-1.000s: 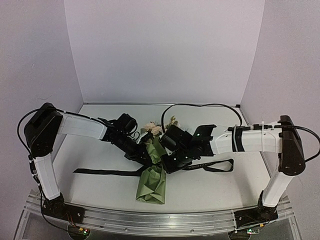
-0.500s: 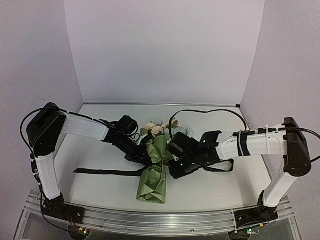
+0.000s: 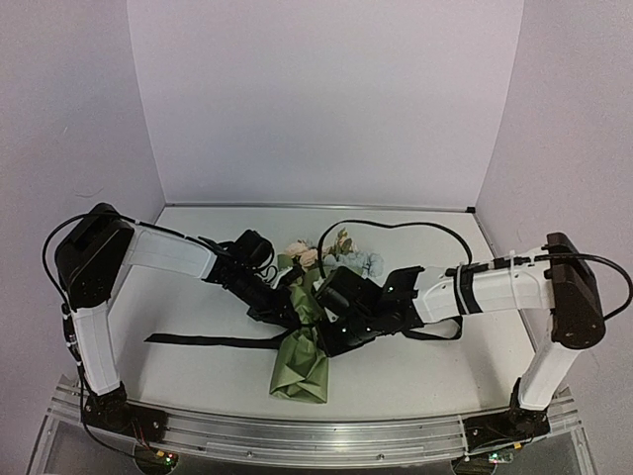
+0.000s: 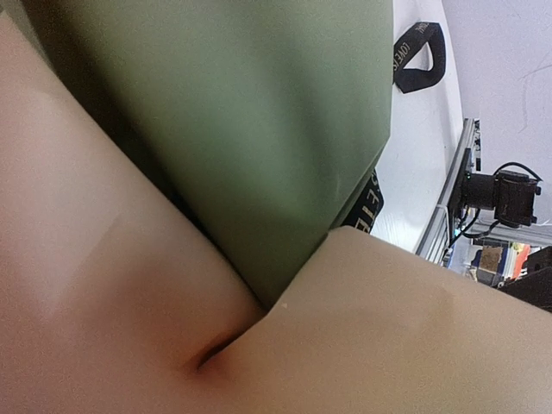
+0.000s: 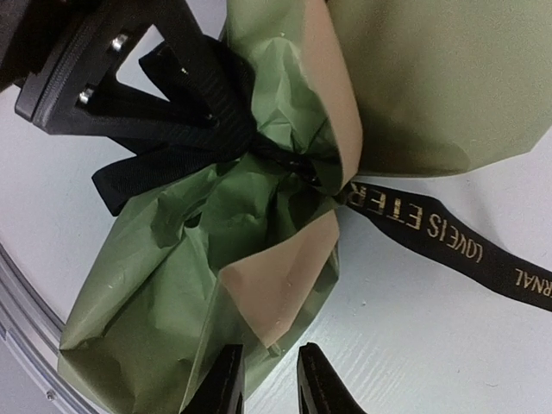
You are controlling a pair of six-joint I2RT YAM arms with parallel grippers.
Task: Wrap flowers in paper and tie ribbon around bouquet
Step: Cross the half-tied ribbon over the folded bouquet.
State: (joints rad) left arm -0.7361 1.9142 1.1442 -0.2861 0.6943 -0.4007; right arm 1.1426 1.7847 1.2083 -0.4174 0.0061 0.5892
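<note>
The bouquet (image 3: 302,336) lies mid-table: pink and cream flowers (image 3: 315,251) stick out of the far end of a cone of olive-green paper (image 5: 147,302) with tan flaps. The black lettered ribbon (image 5: 440,235) crosses the cone's pinched neck; one tail (image 3: 208,340) runs left, a loop (image 3: 435,329) lies right. My left gripper (image 3: 286,313) is shut at that neck, its black fingers (image 5: 185,103) clamped on the ribbon. My right gripper (image 5: 269,348) hovers at the cone's right side, jaws slightly apart, the tip of a tan flap between the fingertips (image 5: 228,379). The left wrist view shows mostly paper (image 4: 259,129).
The white table (image 3: 415,381) is closed in by pale walls at the back and both sides. A metal rail (image 3: 316,435) runs along the near edge. The right arm's black cable (image 3: 396,226) arcs over the table behind the flowers.
My right gripper has swung left and nearer, from the ribbon loop's side to the cone's lower right, and its jaws have narrowed a little. The left gripper and the bouquet stay put.
</note>
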